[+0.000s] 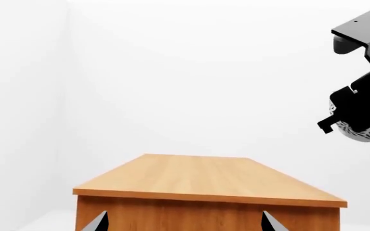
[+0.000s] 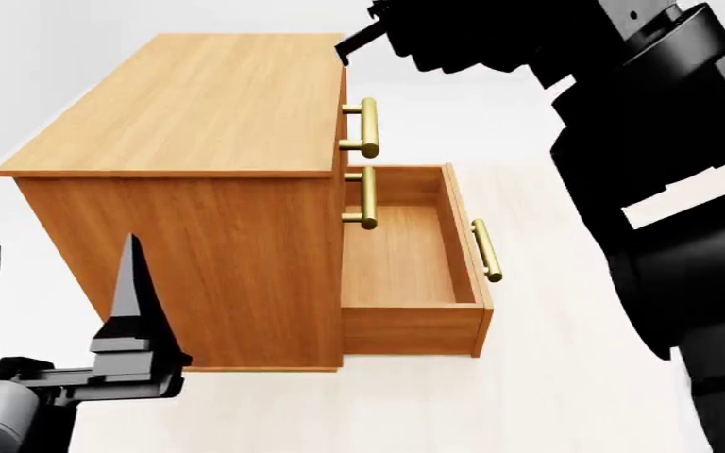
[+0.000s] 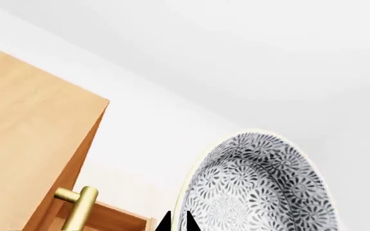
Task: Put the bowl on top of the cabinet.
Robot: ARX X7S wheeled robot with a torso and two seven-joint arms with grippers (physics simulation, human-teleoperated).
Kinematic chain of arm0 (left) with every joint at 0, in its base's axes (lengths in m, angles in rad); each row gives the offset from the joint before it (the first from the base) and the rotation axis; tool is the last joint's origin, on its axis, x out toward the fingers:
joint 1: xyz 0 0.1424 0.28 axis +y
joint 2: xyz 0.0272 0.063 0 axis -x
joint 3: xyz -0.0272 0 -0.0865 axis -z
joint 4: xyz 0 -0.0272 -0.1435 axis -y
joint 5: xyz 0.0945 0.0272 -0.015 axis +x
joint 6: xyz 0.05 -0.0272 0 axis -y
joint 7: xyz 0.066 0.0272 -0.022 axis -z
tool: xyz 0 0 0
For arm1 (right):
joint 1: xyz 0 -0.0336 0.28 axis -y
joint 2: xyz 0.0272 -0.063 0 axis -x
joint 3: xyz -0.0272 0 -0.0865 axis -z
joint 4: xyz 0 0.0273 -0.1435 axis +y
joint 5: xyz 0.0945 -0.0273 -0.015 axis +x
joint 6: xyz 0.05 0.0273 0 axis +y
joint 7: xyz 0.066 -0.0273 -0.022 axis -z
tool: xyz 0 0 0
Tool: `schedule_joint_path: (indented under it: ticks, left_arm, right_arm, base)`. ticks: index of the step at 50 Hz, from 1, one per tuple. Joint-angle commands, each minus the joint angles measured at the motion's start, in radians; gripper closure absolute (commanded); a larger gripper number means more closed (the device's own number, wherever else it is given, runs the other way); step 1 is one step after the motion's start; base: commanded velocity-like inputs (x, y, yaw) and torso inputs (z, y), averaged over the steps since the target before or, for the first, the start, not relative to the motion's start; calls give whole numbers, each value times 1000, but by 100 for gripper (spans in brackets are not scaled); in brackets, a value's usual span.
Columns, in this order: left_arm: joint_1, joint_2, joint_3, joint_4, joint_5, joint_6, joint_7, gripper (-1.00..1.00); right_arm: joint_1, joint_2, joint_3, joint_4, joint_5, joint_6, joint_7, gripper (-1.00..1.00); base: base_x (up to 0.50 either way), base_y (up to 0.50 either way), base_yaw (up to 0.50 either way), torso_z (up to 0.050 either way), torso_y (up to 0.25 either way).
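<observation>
Judging from how things lie, the task is well under way but not done; the cabinet (image 2: 199, 104) has a bare flat top, and the bowl (image 3: 262, 192) is not yet on it. Low beside the cabinet's end panel, the left gripper (image 2: 54, 293) stands released, its two dark fingers spread with nothing between them. Rightward from the cabinet's top edge, the right gripper (image 3: 175, 222) is clenched on the bowl's rim, holding it up in the air near the cabinet's front corner, above the brass bar handles (image 2: 365, 127); what is left is to carry it over the top and set it down. Below the handles, the cabinet's lower drawer (image 2: 407, 255) hangs open; around the cabinet the floor is pale and the walls plain white.
</observation>
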Motion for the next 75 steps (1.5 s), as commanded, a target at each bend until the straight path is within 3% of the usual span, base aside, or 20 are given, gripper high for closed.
schedule_joint_path:
  ticks: [1,12,23,47,75]
  left_arm:
    - [0,-7,-4,-1,-9,7,-4,-100]
    - [7,-11,-5,-3,-6,20,-3,-100]
    - [-2,-14,-1,3,-13,14,-9,-100]
    - [3,-22,4,2,-10,26,-15,-100]
    - [24,-33,4,7,2,53,-23,-100]
  right_arm:
    - [124,-10,-290,74,289,-155,54,100]
    - [211,-11,-556,65,574,-318,74,100]
    - [266,-11,-671,34,679,-377,74,100]
    - [271,-11,-684,-96,796,-455,114,100]
    - [206,-11,-691,-208,807,-545,148,100]
  base:
    - [0,0,0,0,0]
    - [0,0,0,0,0]
    - [0,0,0,0,1]
    - [0,0,0,0,0]
    - [0,0,0,0,0]
